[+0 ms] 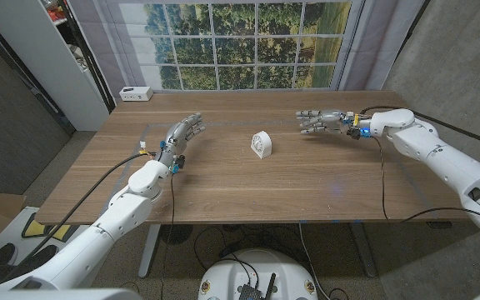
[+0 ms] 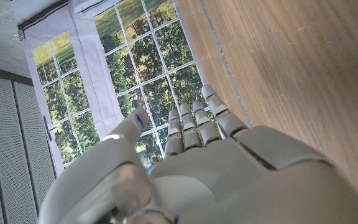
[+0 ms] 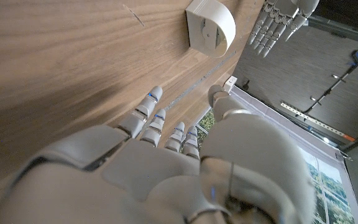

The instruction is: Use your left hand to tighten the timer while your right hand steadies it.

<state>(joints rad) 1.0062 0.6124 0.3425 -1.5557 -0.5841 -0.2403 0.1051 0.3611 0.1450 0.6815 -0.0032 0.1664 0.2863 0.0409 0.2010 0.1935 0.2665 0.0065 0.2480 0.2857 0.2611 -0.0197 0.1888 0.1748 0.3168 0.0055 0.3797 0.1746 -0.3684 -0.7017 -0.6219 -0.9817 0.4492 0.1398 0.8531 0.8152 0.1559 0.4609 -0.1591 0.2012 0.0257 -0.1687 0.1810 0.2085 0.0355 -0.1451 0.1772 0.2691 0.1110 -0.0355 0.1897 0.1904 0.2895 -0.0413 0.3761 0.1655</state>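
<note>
White box (image 1: 135,93) at table (image 1: 223,187) corner

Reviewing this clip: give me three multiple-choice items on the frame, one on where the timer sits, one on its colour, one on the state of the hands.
1. Where does the timer stand?
A. On the table, between the two hands
B. In the left hand
C. On the floor

2. What colour is the timer?
A. Red
B. White
C. Black

3. What are the left hand and right hand doing?
A. Both grip the timer
B. Only the right holds the timer
C. Both are open, apart from the timer

Answers: 1 A, the head view shows it on the wooden table with a hand on either side. 2 B, its body is white in the head and right wrist views. 3 C, bare wood lies between each hand and the timer.
</note>
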